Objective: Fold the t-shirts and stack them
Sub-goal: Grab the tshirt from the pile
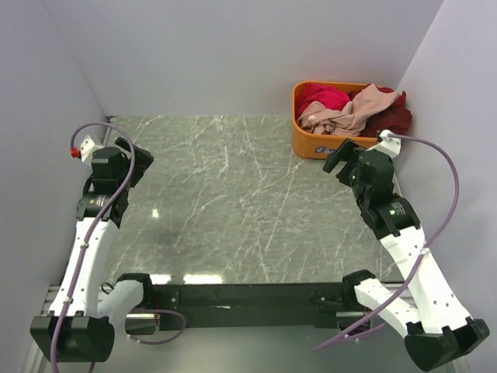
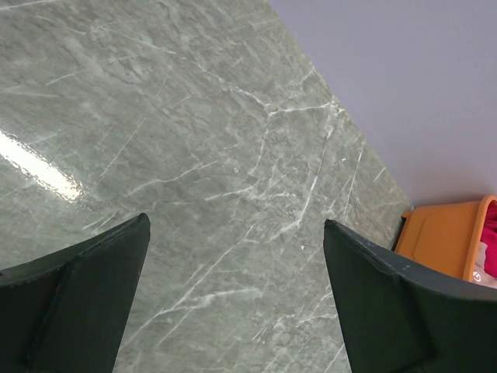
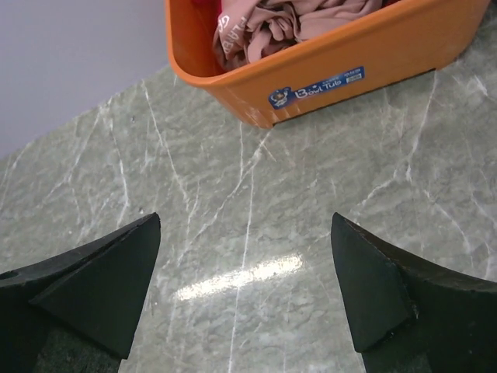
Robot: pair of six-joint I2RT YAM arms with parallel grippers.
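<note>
Crumpled soft t-shirts (image 1: 349, 110), a dusty salmon-pink shirt (image 1: 365, 105) heaped between a magenta shirt (image 1: 322, 97) and a dark red shirt (image 1: 398, 118), are seen piled in a rounded orange plastic tub (image 1: 326, 148) at the far right corner of the green-grey marble-patterned tabletop (image 1: 225, 194), with none laid out or folded. Trouble is judged likeliest at the first pick. The garments are tangled, so two may be lifted together, or the light tub may be dragged or tipped if cloth snags on its rim. Little room is left, too, by the pale wall (image 1: 458, 93) close beside the tub. The right arm's fingers (image 3: 101, 287) are spread to their widest just in front of the tub, with nothing held or touched. The left arm's fingers (image 2: 78, 295) are likewise set wide apart above bare tabletop, well apart from the tub, and are empty.
</note>
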